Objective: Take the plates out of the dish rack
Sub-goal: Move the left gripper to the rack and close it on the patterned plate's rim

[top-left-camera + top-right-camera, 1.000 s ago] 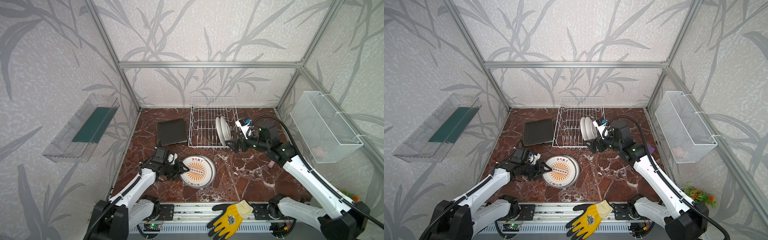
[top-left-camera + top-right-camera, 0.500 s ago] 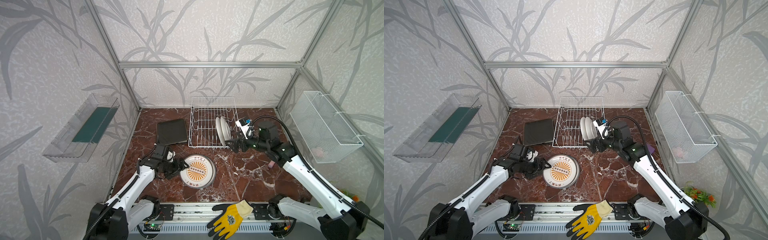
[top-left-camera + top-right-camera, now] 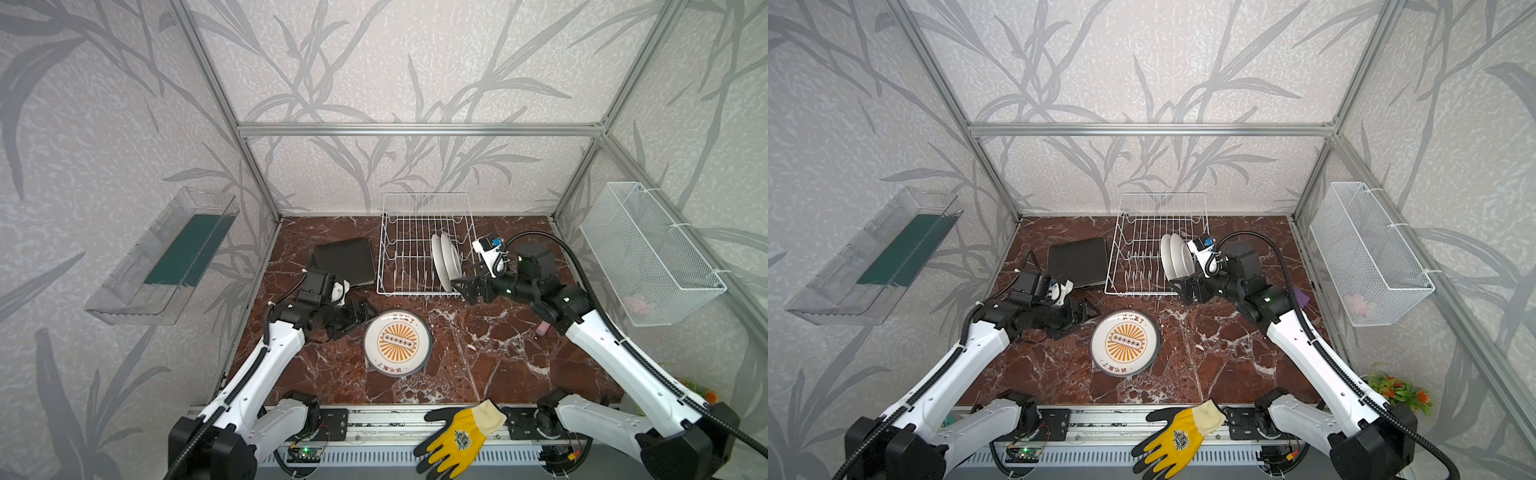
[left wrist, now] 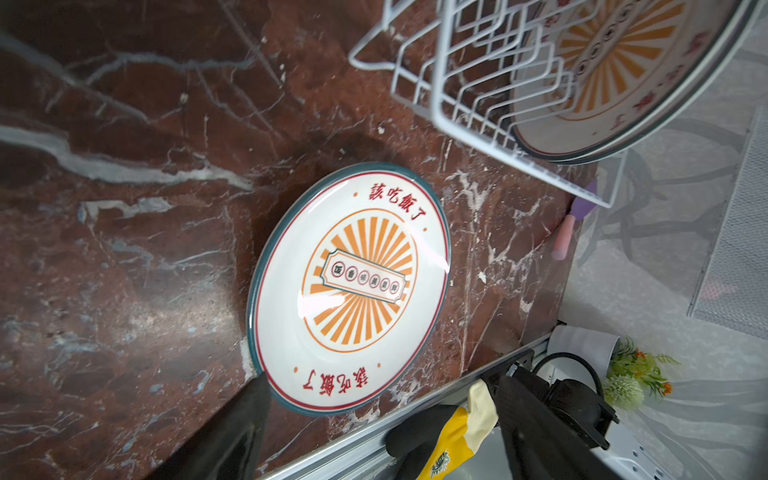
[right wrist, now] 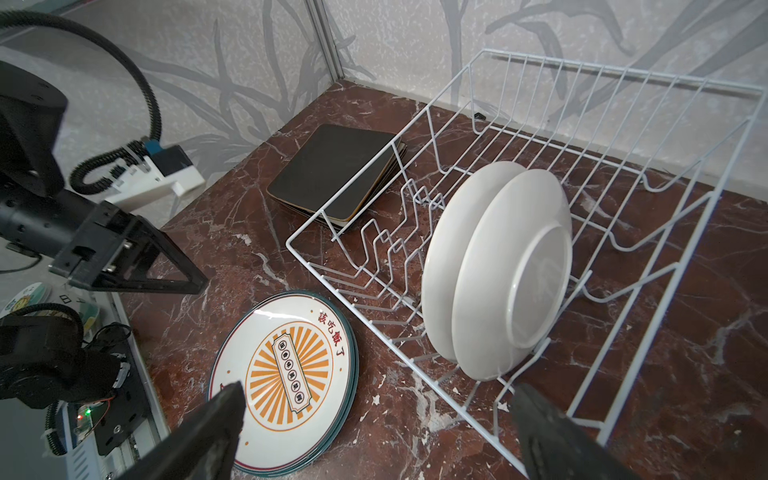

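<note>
Two round white plates (image 5: 498, 270) stood on edge in the dish rack (image 3: 409, 237), backs facing the right claw (image 3: 462, 289), which gaped wide and empty just before them. The left claw (image 3: 358, 319), likewise spread and empty, sat farther off beside the sunburst plates (image 3: 397, 342) on the surface (image 3: 498, 353).

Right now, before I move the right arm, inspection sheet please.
Surface: veined red-brown marble tabletop.
Job's things: dish rack holds two upright round plates; flat round plates stacked face up before it; square plates stacked beside it, black backs up.
Clutter: yellow glove on the front rail; small pink-purple object near the right arm.
Grippers: left gripper open, empty, beside the flat round plates; right gripper open, empty, facing the upright round plates.
Cables: black hose arches over the right wrist; no snag seen.
Surroundings: clear tray, left wall; mesh basket, right wall.
</note>
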{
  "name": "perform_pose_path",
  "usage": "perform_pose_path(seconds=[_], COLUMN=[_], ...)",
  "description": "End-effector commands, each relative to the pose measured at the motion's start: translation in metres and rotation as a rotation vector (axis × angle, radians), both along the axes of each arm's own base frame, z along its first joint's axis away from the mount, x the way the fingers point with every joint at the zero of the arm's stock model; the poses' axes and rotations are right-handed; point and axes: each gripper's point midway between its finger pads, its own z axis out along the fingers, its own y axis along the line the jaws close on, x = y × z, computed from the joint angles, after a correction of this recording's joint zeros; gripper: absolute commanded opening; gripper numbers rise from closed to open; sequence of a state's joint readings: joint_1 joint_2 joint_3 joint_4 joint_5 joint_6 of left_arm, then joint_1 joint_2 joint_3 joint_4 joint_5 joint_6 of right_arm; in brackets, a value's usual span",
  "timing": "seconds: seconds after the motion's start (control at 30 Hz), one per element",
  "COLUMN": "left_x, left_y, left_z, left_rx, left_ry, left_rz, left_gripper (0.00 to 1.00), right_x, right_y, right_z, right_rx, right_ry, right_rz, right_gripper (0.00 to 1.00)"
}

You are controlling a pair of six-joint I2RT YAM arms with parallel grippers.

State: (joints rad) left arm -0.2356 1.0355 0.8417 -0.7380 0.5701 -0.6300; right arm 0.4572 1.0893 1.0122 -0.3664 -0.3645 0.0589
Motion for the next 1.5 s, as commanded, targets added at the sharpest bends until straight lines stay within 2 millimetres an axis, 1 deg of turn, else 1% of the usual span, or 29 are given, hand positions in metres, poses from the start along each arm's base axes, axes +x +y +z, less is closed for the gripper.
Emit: perform_pose_path(seconds=[0.0, 0.17, 0.3, 0.4, 0.47, 0.53, 0.67, 0.8, 0.9, 1.03, 1.17, 1.4, 1.47], left_x=[0.009, 0.031, 0.056, 0.075, 0.087, 0.101, 0.122, 0.139, 0.154, 0.168, 0.177, 0.187, 0.191], left_y=[0.002, -0.003, -0.015, -0.029, -0.040, -0.056, -0.092, -0.128, -0.147, -0.162, -0.173, -0.185, -0.188], left_z=[0.030, 0.069, 0.095, 0.105, 0.108, 0.111, 0.111, 0.099, 0.085, 0.068, 0.059, 0.047, 0.044], left_rx=[0.030, 0.040, 0.013, -0.010, -0.017, -0.038, -0.059, -0.057, -0.066, -0.041, -0.049, -0.081, -0.070], left_ry=[-0.099, -0.190, -0.257, -0.291, -0.311, -0.328, -0.345, -0.326, -0.293, -0.259, -0.240, -0.227, -0.234], left_rz=[-0.028, -0.065, -0.092, -0.127, -0.152, -0.180, -0.251, -0.320, -0.327, -0.328, -0.338, -0.325, -0.315], left_gripper=[0.88, 0.88, 0.88, 0.88, 0.88, 0.87, 0.85, 0.81, 0.74, 0.62, 0.52, 0.45, 0.42], right_x=[0.002, 0.003, 0.004, 0.008, 0.011, 0.012, 0.013, 0.010, 0.008, 0.006, 0.005, 0.007, 0.007], right_y=[-0.006, -0.011, -0.017, -0.025, -0.031, -0.036, -0.045, -0.048, -0.048, -0.052, -0.056, -0.060, -0.060], right_z=[0.014, 0.016, 0.019, 0.018, 0.016, 0.014, 0.011, 0.006, 0.004, 0.005, 0.004, 0.004, 0.004], right_rx=[-0.011, -0.026, -0.033, -0.041, -0.052, -0.059, -0.063, -0.063, -0.058, -0.060, -0.056, -0.051, -0.050], right_ry=[-0.047, -0.063, -0.074, -0.078, -0.079, -0.069, -0.042, -0.005, 0.006, -0.009, -0.010, -0.004, -0.002], right_rz=[-0.032, -0.056, -0.088, -0.147, -0.185, -0.219, -0.277, -0.295, -0.291, -0.305, -0.322, -0.331, -0.331], right_gripper=[0.99, 0.99, 0.99, 0.99, 0.99, 0.99, 0.99, 0.99, 0.99, 0.99, 0.99, 0.99, 0.99])
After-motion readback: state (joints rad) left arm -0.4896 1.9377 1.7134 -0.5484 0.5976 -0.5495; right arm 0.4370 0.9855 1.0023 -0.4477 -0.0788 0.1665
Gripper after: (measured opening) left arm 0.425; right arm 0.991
